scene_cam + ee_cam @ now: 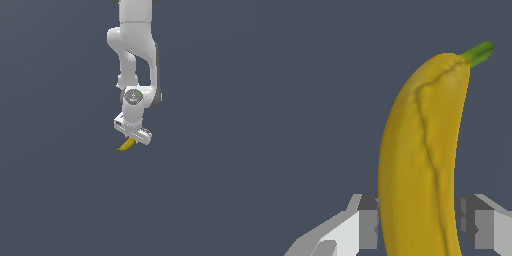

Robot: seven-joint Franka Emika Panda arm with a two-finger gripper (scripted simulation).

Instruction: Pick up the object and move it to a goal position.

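The object is a small curved yellow banana (126, 145) with a green stem tip. In the exterior view it sticks out below the white gripper (132, 137), slanting down toward the exterior view's left. The wrist view shows the banana (421, 160) large and close, its green stem (478, 52) pointing away from the camera. Two grey fingers (368, 222) press against its sides, so the gripper (421, 225) is shut on it. The part of the banana nearest the camera is cut off by the frame edge.
A plain dark blue-grey surface (60, 190) fills both views. The white arm (135, 50) rises above the gripper toward the top of the exterior view. No other objects or goal marker show.
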